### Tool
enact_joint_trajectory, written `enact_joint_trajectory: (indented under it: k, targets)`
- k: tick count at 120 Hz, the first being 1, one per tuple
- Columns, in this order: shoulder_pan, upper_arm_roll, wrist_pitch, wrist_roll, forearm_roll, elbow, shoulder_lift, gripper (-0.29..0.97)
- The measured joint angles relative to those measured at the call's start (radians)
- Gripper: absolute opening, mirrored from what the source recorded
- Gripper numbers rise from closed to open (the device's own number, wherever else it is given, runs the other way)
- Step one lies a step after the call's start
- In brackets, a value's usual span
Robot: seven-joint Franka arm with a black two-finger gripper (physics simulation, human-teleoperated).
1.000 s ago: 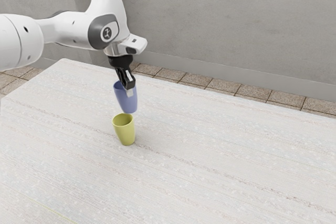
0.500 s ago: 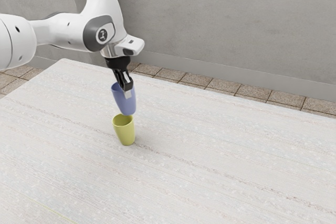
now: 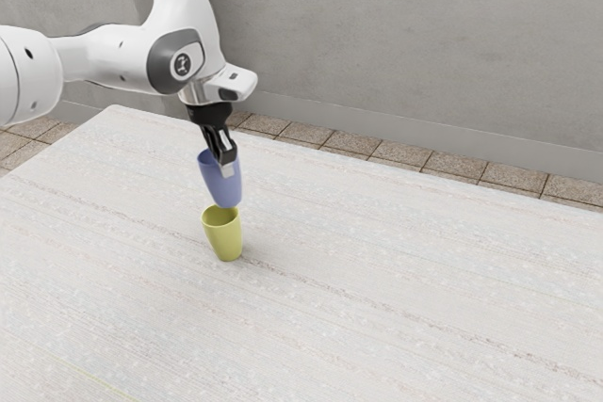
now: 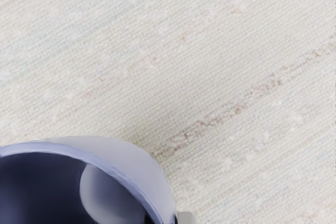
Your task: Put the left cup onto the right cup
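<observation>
We have open table toward the exterior view's right and front, with room to pass. One thing stands in the way: the yellow cup, upright directly beneath the blue cup in our gripper — seemingly almost touching it.

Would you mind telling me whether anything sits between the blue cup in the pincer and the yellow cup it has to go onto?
Nothing visible does. The pincer grips the blue cup by its rim, and its base hangs right at the open mouth of the yellow cup, with nothing between them.
</observation>
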State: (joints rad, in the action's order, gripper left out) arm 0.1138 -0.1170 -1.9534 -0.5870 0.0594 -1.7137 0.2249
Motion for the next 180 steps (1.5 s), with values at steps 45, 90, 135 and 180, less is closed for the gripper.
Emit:
enact_joint_trajectory:
  k: [45,90,135,180]
  targets:
    - [-0.002,-0.01,-0.002,0.0,-0.002,-0.006,-0.004,-0.11]
    - [-0.003,-0.03,-0.002,-0.001,-0.001,-0.014,0.0,-0.11]
    - [-0.003,-0.03,-0.018,-0.002,-0.001,-0.028,0.006,-0.11]
    - [-0.002,-0.03,-0.029,-0.001,-0.001,-0.049,0.006,-0.11]
